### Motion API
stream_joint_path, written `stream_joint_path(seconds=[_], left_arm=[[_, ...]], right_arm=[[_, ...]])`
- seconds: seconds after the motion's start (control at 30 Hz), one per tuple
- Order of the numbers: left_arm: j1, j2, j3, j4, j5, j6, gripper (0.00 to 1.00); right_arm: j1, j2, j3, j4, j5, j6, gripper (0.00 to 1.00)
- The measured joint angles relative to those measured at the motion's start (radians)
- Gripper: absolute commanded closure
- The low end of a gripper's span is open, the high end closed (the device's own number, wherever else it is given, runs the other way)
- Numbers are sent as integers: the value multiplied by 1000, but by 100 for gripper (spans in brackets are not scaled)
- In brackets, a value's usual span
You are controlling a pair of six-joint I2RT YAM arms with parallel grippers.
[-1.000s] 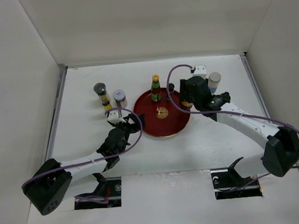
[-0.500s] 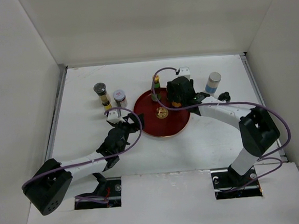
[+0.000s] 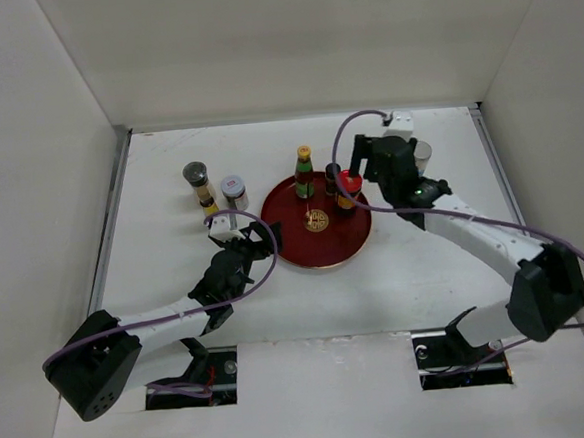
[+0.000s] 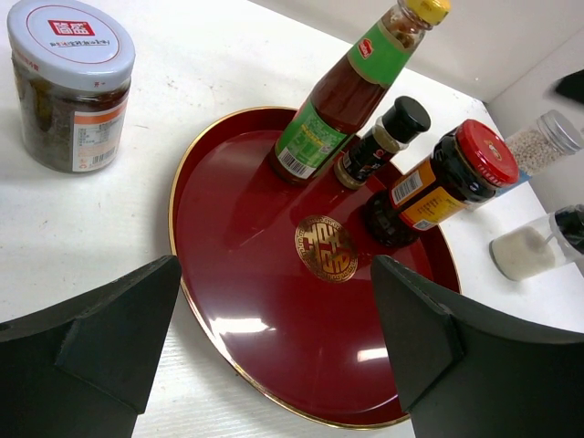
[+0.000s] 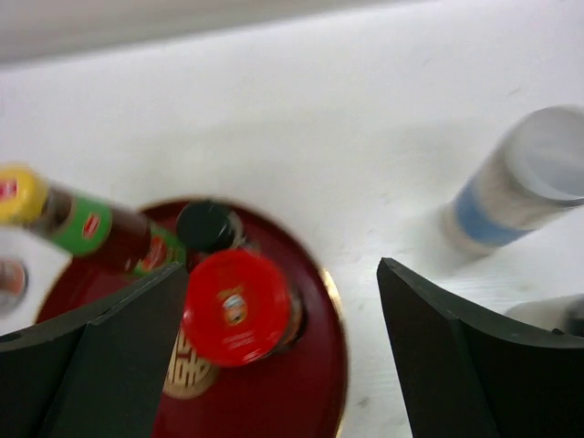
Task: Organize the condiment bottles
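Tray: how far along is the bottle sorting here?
Done: the sauce bottle, black-capped bottle and red-lidded jar stand on the tray. In hand: nothing; the right hand hovers open above that jar. To do: the grey-lidded jar, white-lidded jar and blue-labelled bottle, at least, stand off the tray.

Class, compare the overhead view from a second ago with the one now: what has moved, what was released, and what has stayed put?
The right gripper brought the red-capped jar leftward onto the red tray, let it go and drew back to the right, open. The left gripper, green-labelled bottle, grey-capped jar and white-lidded jar stayed put.
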Motion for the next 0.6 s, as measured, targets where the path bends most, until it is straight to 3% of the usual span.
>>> stream_joint_path(seconds=[0.17, 0.33, 0.6], left_arm=[[0, 0, 0, 0, 0, 0, 15], [0, 0, 0, 0, 0, 0, 15], [0, 5, 0, -1, 4, -1, 15]], right_arm=[[-179, -85, -6, 19, 41, 9, 0], [-306, 48, 42, -14, 75, 10, 0], [-375, 195, 95, -69, 5, 8, 0]])
